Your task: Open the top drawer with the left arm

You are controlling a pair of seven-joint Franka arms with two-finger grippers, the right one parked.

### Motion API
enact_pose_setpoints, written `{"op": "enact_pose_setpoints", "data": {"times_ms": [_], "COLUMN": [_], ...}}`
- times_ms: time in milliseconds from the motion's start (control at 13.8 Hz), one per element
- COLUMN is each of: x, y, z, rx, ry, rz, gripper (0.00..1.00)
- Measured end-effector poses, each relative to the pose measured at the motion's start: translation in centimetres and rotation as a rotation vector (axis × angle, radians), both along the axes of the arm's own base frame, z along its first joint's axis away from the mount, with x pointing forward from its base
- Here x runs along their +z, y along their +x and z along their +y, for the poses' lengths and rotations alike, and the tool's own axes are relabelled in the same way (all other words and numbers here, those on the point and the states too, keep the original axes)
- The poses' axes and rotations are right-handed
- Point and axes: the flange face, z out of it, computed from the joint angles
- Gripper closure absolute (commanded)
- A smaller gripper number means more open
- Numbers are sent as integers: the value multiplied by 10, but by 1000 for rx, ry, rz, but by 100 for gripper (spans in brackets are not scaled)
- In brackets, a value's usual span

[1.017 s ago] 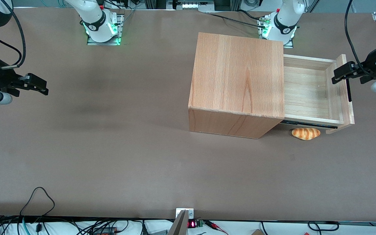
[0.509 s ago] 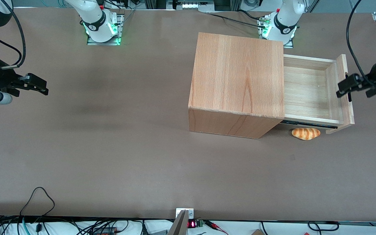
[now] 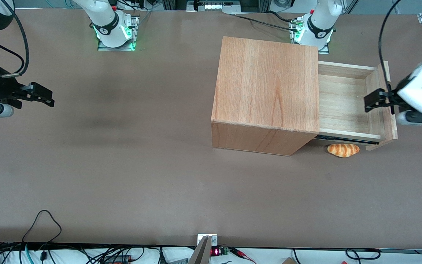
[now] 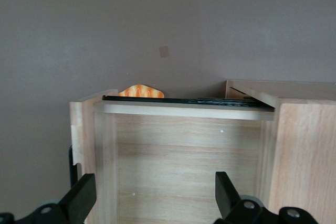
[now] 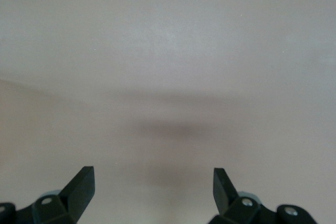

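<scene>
Fingers [image 4: 84, 195] of the left arm's gripper [image 4: 152, 198] stand wide apart, holding nothing. In the left wrist view one finger lies just outside the front panel [image 4: 86, 145] of the top drawer [image 3: 344, 102], close to the black handle [image 4: 72, 161], and the other hangs over the drawer's pale inside. In the front view the gripper [image 3: 376, 101] sits above the drawer's front end, its black body overlapping the panel and the handle [image 3: 392, 106]; whether it touches the wood cannot be told.

The left arm [image 3: 421, 90], a white block with black cables rising from it, reaches in from the working arm's end of the table [image 3: 123, 165].

The top drawer is pulled well out of the wooden cabinet [image 3: 267, 91], toward the working arm's end of the table. Its tray is open to view, with nothing in it: a paler plank bottom and low walls. Along the drawer's side nearer the front camera runs a black rail [image 3: 346, 139], which also shows in the wrist view as a dark strip [image 4: 184, 99] on top of the drawer wall.

A small bread roll [image 3: 343, 150], golden with darker stripes, lies on the table just beside that rail, nearer the front camera than the drawer and partly under its edge. The wrist view shows the top of the roll [image 4: 140, 92] peeking over the drawer wall.

The cabinet stands on the brown table, nearer the working arm's end than the parked arm's.
</scene>
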Motion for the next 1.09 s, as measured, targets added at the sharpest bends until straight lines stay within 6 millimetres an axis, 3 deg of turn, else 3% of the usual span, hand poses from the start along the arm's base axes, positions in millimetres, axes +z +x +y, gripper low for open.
{"op": "enact_pose_setpoints", "data": {"times_ms": [291, 872, 1090], "x": [-2, -14, -13], "y": [2, 10, 11], "z": [-12, 17, 19], "rx": [3, 52, 63], "ry": [-103, -100, -101], "rz": [5, 21, 15], "gripper": [0, 0, 0]}}
